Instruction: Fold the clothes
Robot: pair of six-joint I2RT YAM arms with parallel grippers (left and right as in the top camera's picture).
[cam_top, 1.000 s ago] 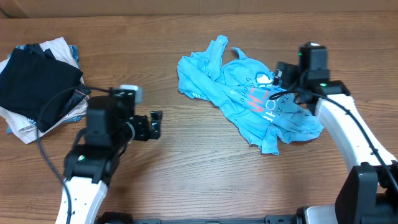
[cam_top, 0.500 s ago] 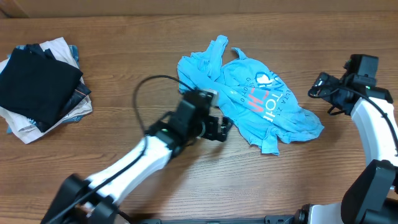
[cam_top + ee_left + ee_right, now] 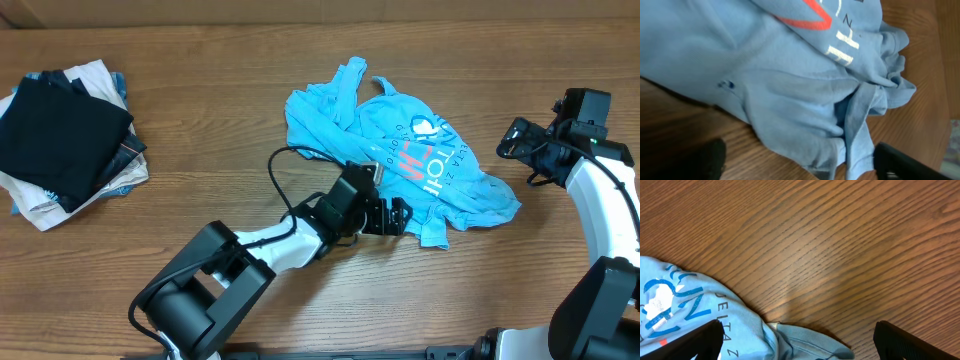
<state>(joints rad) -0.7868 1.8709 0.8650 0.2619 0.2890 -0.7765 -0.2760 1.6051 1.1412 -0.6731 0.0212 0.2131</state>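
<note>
The clothes, a crumpled sky-blue T-shirt (image 3: 400, 160) with white and orange-red lettering, lie right of the table's centre. My left gripper (image 3: 398, 216) is at the shirt's near edge and open. In the left wrist view the shirt (image 3: 790, 85) fills most of the frame, and its bunched hem reaches down between the two dark fingers (image 3: 905, 162) of the gripper (image 3: 805, 167). My right gripper (image 3: 515, 152) hovers just off the shirt's right edge, open. In the right wrist view a ribbed edge of the shirt (image 3: 810, 342) lies between that gripper's (image 3: 802, 345) fingertips.
A stack of folded garments (image 3: 65, 140), black on top of white and beige, sits at the far left of the wooden table (image 3: 200, 130). A black cable (image 3: 290, 165) loops up from the left arm beside the shirt.
My left arm has swung from the table's left side across to the shirt's near edge. My right gripper pulled off the shirt to the right, then stayed put.
</note>
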